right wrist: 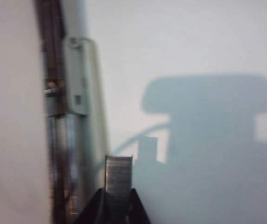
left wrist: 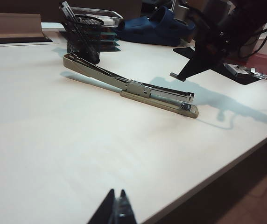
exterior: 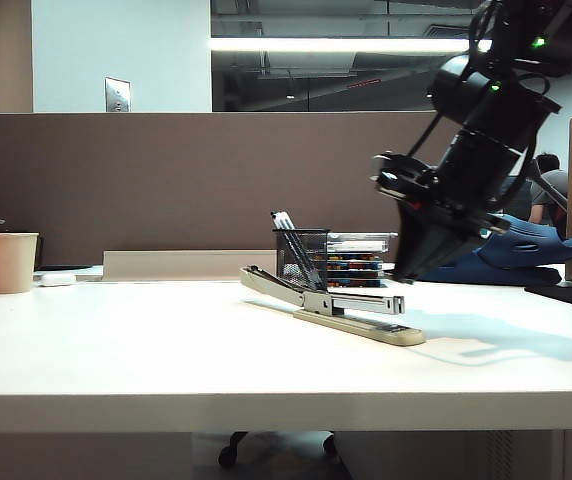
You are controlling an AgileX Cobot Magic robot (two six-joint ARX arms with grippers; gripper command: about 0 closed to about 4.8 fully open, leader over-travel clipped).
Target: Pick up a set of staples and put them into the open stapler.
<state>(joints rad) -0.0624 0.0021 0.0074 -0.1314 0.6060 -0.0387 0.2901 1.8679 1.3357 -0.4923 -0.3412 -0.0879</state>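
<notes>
The right gripper (right wrist: pixel 118 205) pinches the thin grey metal staple strip (right wrist: pixel 118 175), apparently to align over the long beige stapler (exterior: pixel 331 305), at its three o'clock. The left gripper (left wrist: pixel 115 211), jaws pressed together, idles.

Right gripper (right wrist: pixel 118 205) raised, angled downward, fingers (right wrist: pixel 92 209) pinched on load. Left gripper (left wrist: pixel 116 212) raised, fingers together.

Ridged metallic set of staples (right wrist: pixel 118 175), matt beige stapler (exterior: pixel 334 305) with shiny rail, smooth white table (exterior: pixel 166 350).
</notes>
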